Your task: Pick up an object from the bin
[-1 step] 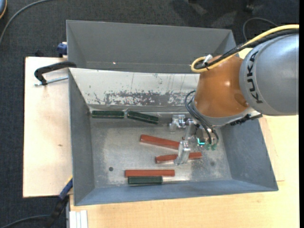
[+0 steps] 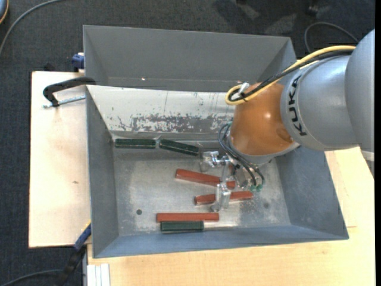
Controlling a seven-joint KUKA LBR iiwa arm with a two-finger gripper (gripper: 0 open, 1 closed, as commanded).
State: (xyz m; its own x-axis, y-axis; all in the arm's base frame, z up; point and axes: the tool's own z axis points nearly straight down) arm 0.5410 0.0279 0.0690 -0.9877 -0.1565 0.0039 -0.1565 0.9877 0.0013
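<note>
You have the gripper (image 2: 216, 180) low over the bin (image 2: 119, 183) floor, right of centre. Its fingers are released and spread, grasping nothing. A red bar (image 2: 193, 175) lies between them. The front finger touches a second red bar (image 2: 238, 195). Two green bars (image 2: 135, 142) lie along the back wall.

The bin (image 2: 98, 177) is grey sheet metal with a dull, matt finish. Its back wall (image 2: 166, 106) looks brighter and is scuffed with dark flecks and scratches, and its floor (image 2: 143, 183) is worn pale and speckled. The red-brown bars (image 2: 196, 176) and dark green bars (image 2: 181, 226) have smooth, flat faces with little shine. The gripper (image 2: 221, 199) is bare bright metal. The orange cover (image 2: 259, 130) is smooth and glossy, and the arm (image 2: 333, 106) is a silver-grey shell with a soft sheen.
</note>
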